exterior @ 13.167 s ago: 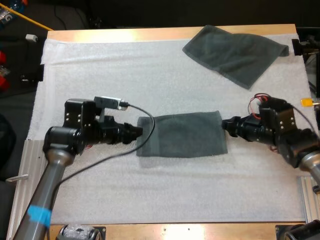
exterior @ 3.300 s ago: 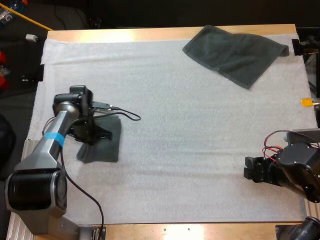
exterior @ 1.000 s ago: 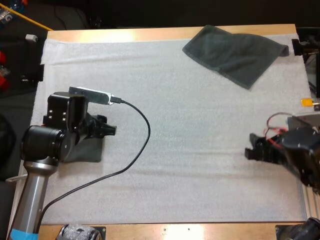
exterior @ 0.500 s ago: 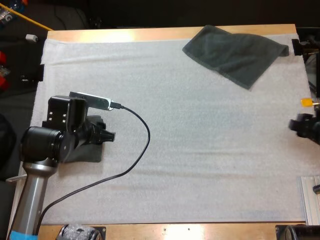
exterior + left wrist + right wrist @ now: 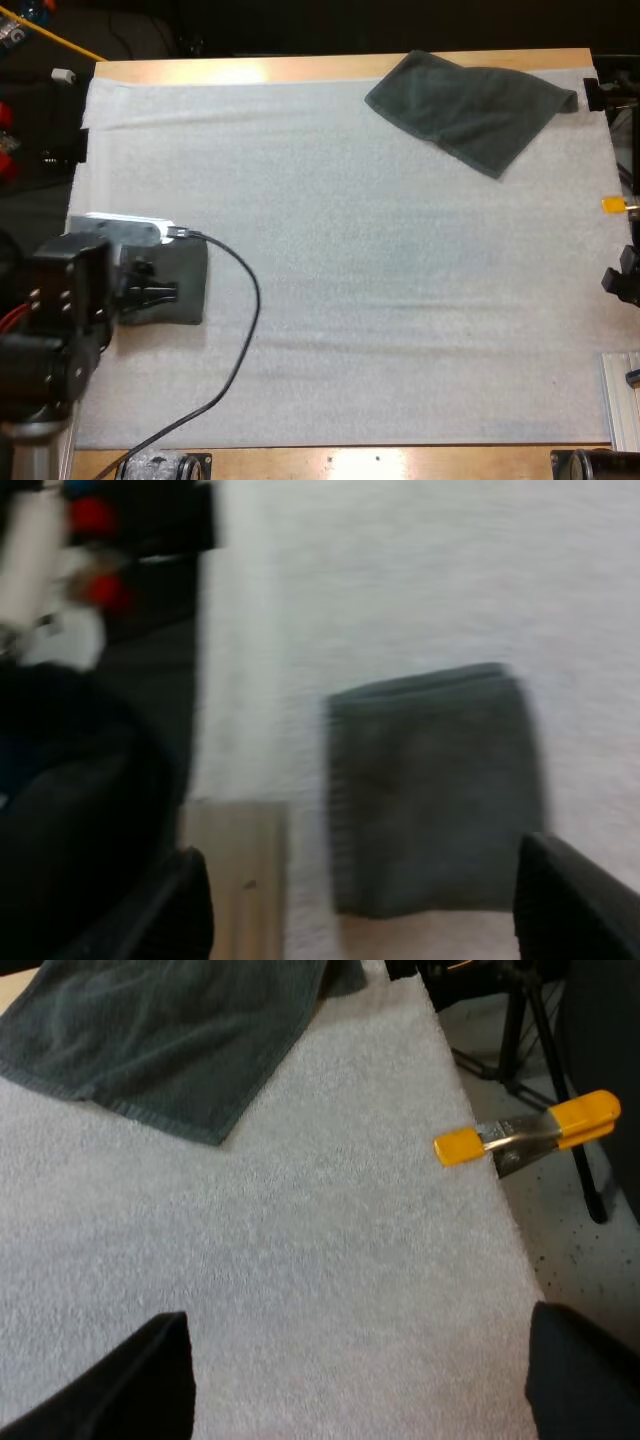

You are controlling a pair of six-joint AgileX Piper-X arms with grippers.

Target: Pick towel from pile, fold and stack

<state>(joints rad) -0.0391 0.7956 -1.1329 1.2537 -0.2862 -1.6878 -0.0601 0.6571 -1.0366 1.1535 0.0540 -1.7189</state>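
A folded dark grey-green towel (image 5: 178, 283) lies flat near the mat's left edge. My left gripper (image 5: 148, 287) hovers at its near-left side. In the left wrist view the folded towel (image 5: 430, 790) lies below and between the two fingers (image 5: 575, 900), and my left gripper (image 5: 360, 880) is open and clear of it. A second towel (image 5: 470, 103), spread loosely, rests at the mat's far right corner. My right gripper (image 5: 620, 284) sits at the table's right edge. The right wrist view looks past my open right gripper (image 5: 355, 1360) to that loose towel (image 5: 160, 1030).
The white mat (image 5: 380, 260) covers most of the wooden table (image 5: 300, 68). An orange clamp (image 5: 530, 1135) grips the mat's right edge close to the right gripper. Dark floor and clutter lie beyond the table's left side (image 5: 90, 760).
My left arm has drawn back toward the lower left, leaving the folded towel on the mat. My right arm has retreated to the table's right edge.
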